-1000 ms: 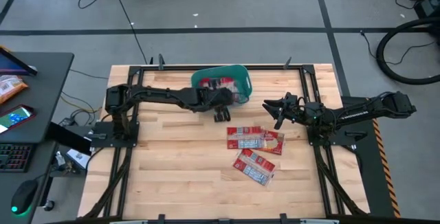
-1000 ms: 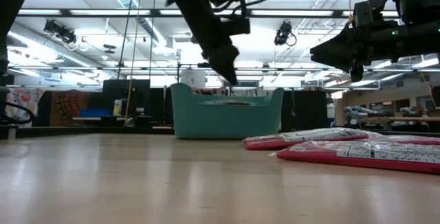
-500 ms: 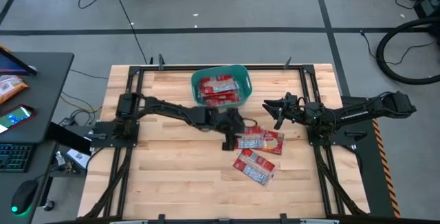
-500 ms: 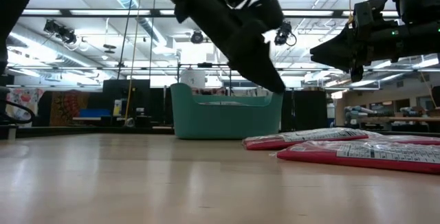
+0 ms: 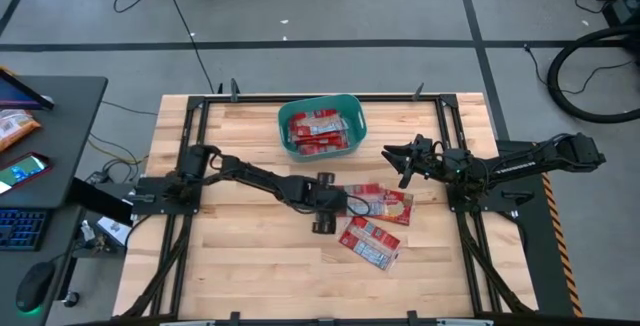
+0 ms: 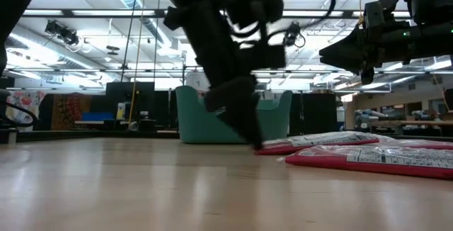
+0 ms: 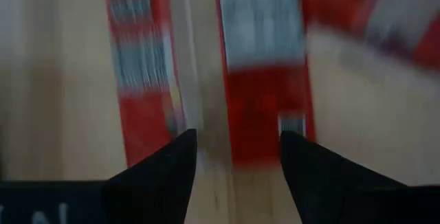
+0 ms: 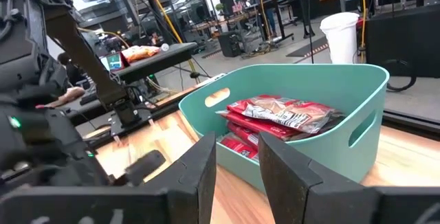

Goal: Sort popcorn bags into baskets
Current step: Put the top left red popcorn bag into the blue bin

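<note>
The teal basket (image 5: 322, 126) (image 6: 233, 121) (image 8: 302, 114) stands at the far middle of the table with several red popcorn bags (image 8: 282, 114) lying in it. More red popcorn bags lie flat at the table's middle: an overlapping pair (image 5: 372, 203) (image 6: 318, 140) and one nearer (image 5: 372, 241) (image 6: 375, 159). My left gripper (image 5: 336, 206) (image 6: 251, 135) (image 7: 237, 159) is open and low at the left end of the pair. One bag's red end (image 7: 265, 114) shows between its fingers. My right gripper (image 5: 395, 156) (image 6: 333, 52) (image 8: 237, 159) is open and hovers right of the basket. My left gripper comes down slanting from the left onto the left end of a popcorn bag (image 6: 263, 146), one finger on each side of that end. The wrist view is blurred, and I cannot tell whether the fingers touch the bag or the table.
A dark desk left of the table (image 5: 50, 166) carries a keyboard, a phone and an orange snack packet (image 5: 15, 126). Black frame rails run along the table's sides (image 5: 180, 256). Bare wood lies on the near left part (image 5: 250, 256).
My left gripper has left the basket's near side, moved toward the near edge, and dropped close to the table at the left end of the loose bags. The bags and basket have stayed in place.
</note>
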You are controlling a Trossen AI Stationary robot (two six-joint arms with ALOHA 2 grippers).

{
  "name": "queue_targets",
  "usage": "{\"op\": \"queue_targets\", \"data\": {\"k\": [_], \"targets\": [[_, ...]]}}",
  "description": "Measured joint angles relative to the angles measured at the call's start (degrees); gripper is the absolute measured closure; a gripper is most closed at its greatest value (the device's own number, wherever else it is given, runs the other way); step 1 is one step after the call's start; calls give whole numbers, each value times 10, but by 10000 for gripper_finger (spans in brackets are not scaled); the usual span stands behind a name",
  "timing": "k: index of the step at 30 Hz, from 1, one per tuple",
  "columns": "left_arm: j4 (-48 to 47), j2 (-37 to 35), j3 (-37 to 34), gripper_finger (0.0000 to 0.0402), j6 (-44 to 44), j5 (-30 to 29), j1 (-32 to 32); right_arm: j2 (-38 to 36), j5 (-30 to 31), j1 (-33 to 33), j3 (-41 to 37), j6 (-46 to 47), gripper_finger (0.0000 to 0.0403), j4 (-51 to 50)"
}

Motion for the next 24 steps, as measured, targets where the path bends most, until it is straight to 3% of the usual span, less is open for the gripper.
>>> {"op": "queue_targets", "data": {"k": [5,10,20,24], "targets": [[-102,-3,3,200,-37,47,0,0,0,0,0,0,288,0],[-136,-20,-1,213,-47,47,-6,0,0,0,0,0,288,0],[57,-4,-1,221,-32,3,6,0,0,0,0,0,288,0],[76,20,2,221,-33,3,11,0,0,0,0,0,288,0]]}}
